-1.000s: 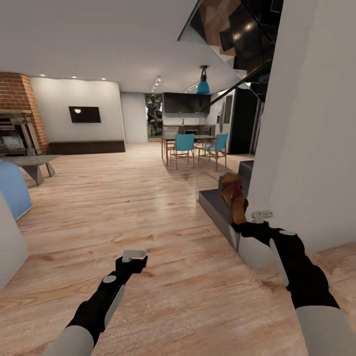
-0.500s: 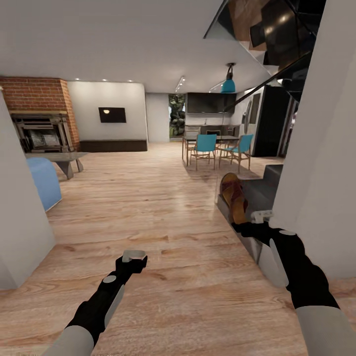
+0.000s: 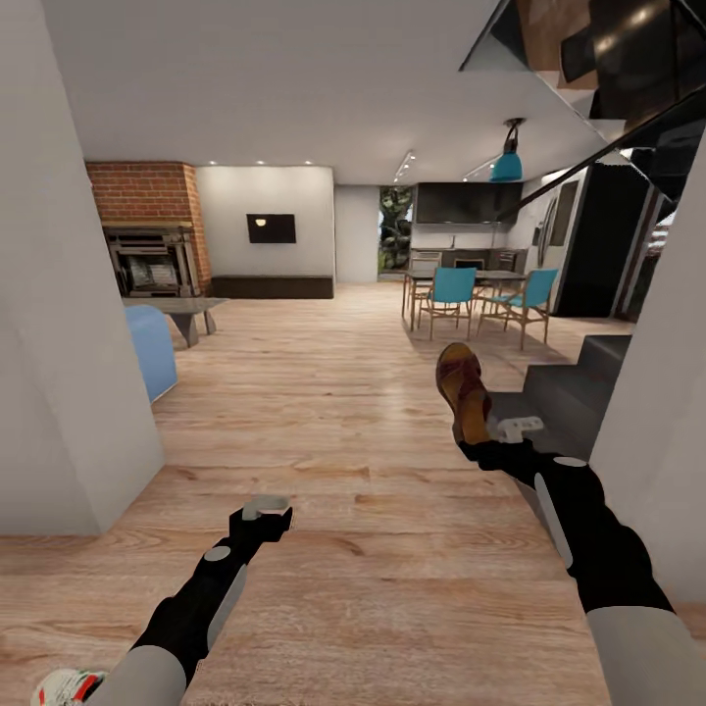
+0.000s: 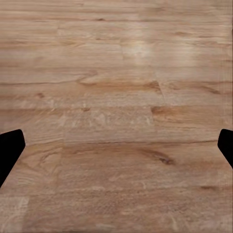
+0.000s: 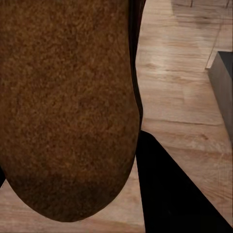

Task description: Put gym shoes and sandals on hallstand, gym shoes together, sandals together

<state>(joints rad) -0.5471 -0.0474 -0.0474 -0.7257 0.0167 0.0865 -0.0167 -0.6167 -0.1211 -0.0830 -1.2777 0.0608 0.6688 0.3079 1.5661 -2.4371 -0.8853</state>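
A reddish-brown sandal (image 3: 463, 390) with a tan sole stands up from my right gripper (image 3: 482, 447), which is shut on its lower end. Its cork-like sole (image 5: 68, 107) looms close in the right wrist view, with a dark finger (image 5: 170, 194) beside it. My left gripper (image 3: 265, 510) hangs open over the bare corridor floor (image 3: 373, 549), its black fingertips (image 4: 9, 150) spread wide apart with nothing between them. Part of a white gym shoe (image 3: 64, 686) with red accents lies on the floor by my left arm. The hallstand is out of view.
A white wall corner (image 3: 59, 343) stands close on the left, with a blue seat (image 3: 152, 348) behind it. Grey stair steps (image 3: 579, 382) and a white wall (image 3: 667, 441) close in the right. Further ahead are a dining table with teal chairs (image 3: 456, 294) and a brick fireplace (image 3: 147, 255).
The whole picture has slid rightwards, so the camera has turned left. Both arms keep their pose, the sandal still held. The gym shoe has come into view.
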